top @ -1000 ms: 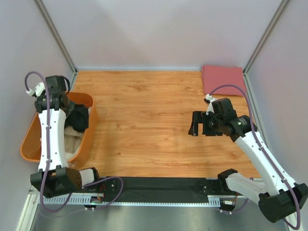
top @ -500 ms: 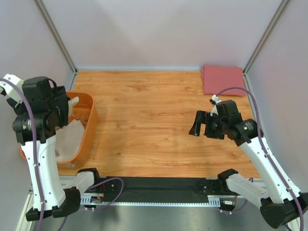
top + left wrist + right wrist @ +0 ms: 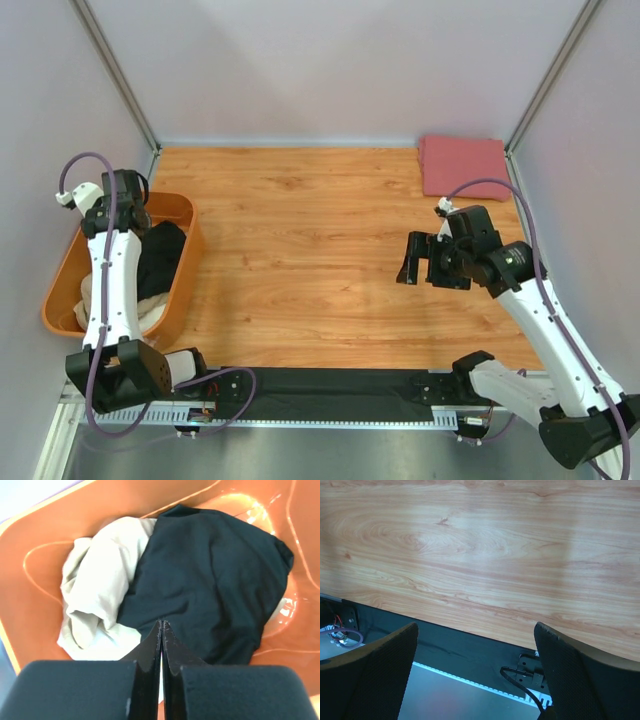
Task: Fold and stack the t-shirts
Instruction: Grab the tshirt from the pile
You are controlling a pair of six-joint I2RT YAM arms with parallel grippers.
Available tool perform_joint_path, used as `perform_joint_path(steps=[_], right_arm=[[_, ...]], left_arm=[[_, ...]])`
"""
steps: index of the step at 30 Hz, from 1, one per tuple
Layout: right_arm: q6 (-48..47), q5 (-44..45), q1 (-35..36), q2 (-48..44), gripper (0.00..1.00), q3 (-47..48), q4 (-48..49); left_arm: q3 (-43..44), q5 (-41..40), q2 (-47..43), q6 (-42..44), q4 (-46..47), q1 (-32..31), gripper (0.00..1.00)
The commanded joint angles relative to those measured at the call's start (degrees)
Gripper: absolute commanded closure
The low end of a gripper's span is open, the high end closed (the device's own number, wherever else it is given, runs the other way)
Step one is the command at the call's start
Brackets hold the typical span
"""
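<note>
Inside the orange tub (image 3: 40, 535) a black t-shirt (image 3: 210, 580) lies crumpled, partly over a tan t-shirt (image 3: 95, 585). My left gripper (image 3: 161, 623) hangs just above the black cloth's near edge, jaws pressed together with no cloth visibly pinched between them. From above, the black t-shirt (image 3: 160, 262) and tan t-shirt (image 3: 88, 298) show in the tub (image 3: 188, 262) beside the left arm. A pinkish-red t-shirt (image 3: 463, 166) lies folded at the table's far right corner. My right gripper (image 3: 412, 258) hovers open over bare wood, right of centre, holding nothing.
The wooden tabletop (image 3: 300, 250) spreads between the tub and the right arm. A black strip and metal rail (image 3: 465, 652) run along the near edge under the right gripper (image 3: 476, 630). Walls with metal corner posts enclose the table.
The left arm rose towards the camera half a second ago and has come back down over the tub, jaws closing fully. The right arm shifted only slightly.
</note>
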Motion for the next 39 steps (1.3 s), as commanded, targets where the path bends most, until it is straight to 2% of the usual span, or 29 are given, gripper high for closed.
perform_joint_path(steps=[1, 5, 8, 9, 12, 15, 19, 23, 25, 26, 32, 39], right_arm=[[-2.65, 0.52, 0.15, 2.23, 0.0, 3.31, -1.47], [-3.09, -0.62, 0.15, 3.9, 0.0, 2.87, -0.86], [-3.26, -1.5, 0.15, 5.39, 0.0, 2.87, -0.33], [-3.44, -1.68, 0.15, 5.84, 0.0, 2.96, -0.42], [-3.7, -2.03, 0.15, 6.63, 0.0, 3.48, -1.12], [-3.62, -2.03, 0.15, 6.63, 0.0, 3.4, -1.04], [-3.53, -2.39, 0.15, 6.72, 0.0, 3.4, -1.3], [-2.57, -2.82, 0.15, 6.72, 0.0, 2.78, -0.25], [-2.12, -3.26, 0.15, 6.89, 0.0, 2.61, 0.45], [-1.86, -3.44, 0.15, 7.16, 0.0, 2.52, 0.81], [-0.81, -4.84, 0.15, 8.38, 0.0, 1.82, 2.65], [-0.8, -5.28, 0.15, 8.3, 0.0, 1.73, 2.66]], left_arm=[[0.4, 0.27, -2.14, 0.81, 4.57, 0.11, 1.0], [-1.17, 1.68, -1.1, 1.51, 6.05, 0.28, 0.98], [-1.62, 7.2, 3.89, 4.06, 8.08, 1.68, 0.68], [-1.88, 12.01, 5.23, 5.19, 9.04, 2.21, 0.67], [-3.64, 18.62, 9.01, 6.51, 10.88, 3.45, 0.64], [-7.15, 20.13, 10.33, 8.54, 14.23, 5.11, 0.52], [-9.0, 21.46, 13.58, 10.13, 13.1, 9.5, 0.49], [-11.89, 18.48, 12.28, 9.52, 10.73, 10.3, 0.49], [-12.52, 15.93, 10.78, 9.69, 10.46, 10.39, 0.44], [-12.35, 15.31, 9.73, 10.38, 10.54, 10.39, 0.33], [-10.94, 10.21, 6.74, 12.68, 6.42, 10.3, 0.31], [-16.38, 9.16, 3.13, 9.6, 4.74, 10.57, 0.29]])
